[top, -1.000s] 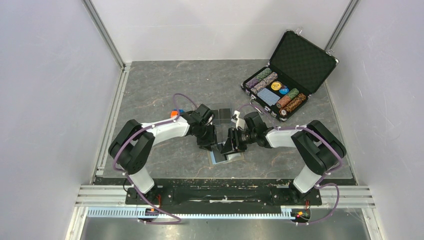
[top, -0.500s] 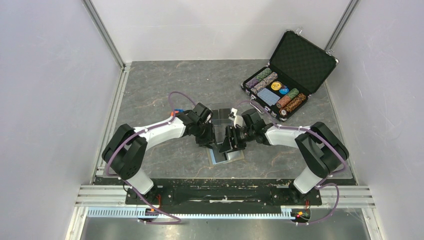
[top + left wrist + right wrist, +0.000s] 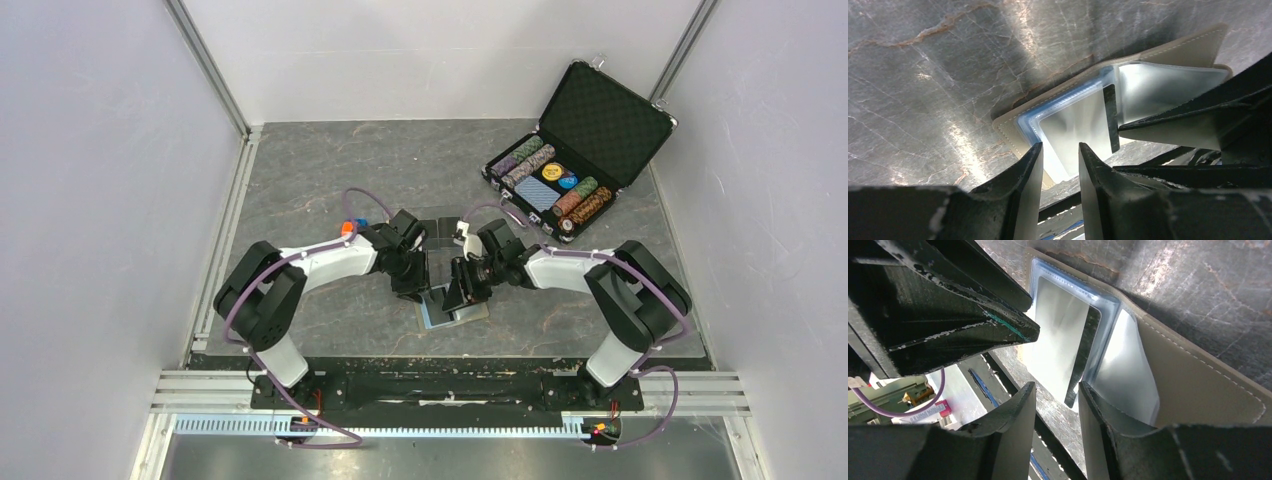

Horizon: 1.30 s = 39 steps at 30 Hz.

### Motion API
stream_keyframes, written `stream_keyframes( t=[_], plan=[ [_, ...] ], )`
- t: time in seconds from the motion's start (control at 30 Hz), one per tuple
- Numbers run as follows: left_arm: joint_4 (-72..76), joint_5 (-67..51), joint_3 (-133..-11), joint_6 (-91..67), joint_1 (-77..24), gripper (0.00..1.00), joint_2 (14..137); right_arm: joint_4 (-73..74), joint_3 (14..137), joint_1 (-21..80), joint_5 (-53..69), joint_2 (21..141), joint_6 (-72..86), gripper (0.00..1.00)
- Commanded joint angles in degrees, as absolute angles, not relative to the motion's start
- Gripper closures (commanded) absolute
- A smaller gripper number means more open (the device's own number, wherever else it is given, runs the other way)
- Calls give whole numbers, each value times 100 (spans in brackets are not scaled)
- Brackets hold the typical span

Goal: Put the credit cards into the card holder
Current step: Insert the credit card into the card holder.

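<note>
The right gripper has turned slightly in place and the left gripper has barely moved. The card holder lies open on the table under both grippers, taupe outside, with blue-edged clear sleeves. Only the wrist views show a black card edge-on in a sleeve. The left gripper is slightly parted and empty. The right gripper has the card's end at its mouth, but I cannot tell whether it pinches the card.

Even bright overhead light; glare on card holder sleeves, near fingers blurred
</note>
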State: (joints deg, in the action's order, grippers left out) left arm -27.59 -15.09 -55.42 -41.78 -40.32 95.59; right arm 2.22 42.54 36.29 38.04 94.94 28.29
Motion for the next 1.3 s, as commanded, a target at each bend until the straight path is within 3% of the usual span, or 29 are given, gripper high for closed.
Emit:
stream_keyframes(
  t=[0.0, 0.5, 0.8, 0.97, 1.27],
  plan=[
    [-2803, -1474, -5594, -4116, -4051, 61, 9724, 227, 4482, 3690, 3753, 9612, 2680, 62],
    [-2347, -1900, -5599, -4243, -4061, 60, 9645, 290, 4465, 3753, 3762, 9817, 2615, 77],
    [-1992, -2249, -5524, -4489, -4061, 61, 9327, 279, 4500, 3752, 3718, 9741, 2621, 76],
    [-1913, -2297, -5441, -4550, -4061, 62, 9240, 290, 4552, 3745, 3666, 9615, 2680, 67],
    [-1416, -2701, -5308, -4737, -4062, 63, 9519, 741, 4632, 3685, 3351, 9107, 2641, 35]
  ],
)
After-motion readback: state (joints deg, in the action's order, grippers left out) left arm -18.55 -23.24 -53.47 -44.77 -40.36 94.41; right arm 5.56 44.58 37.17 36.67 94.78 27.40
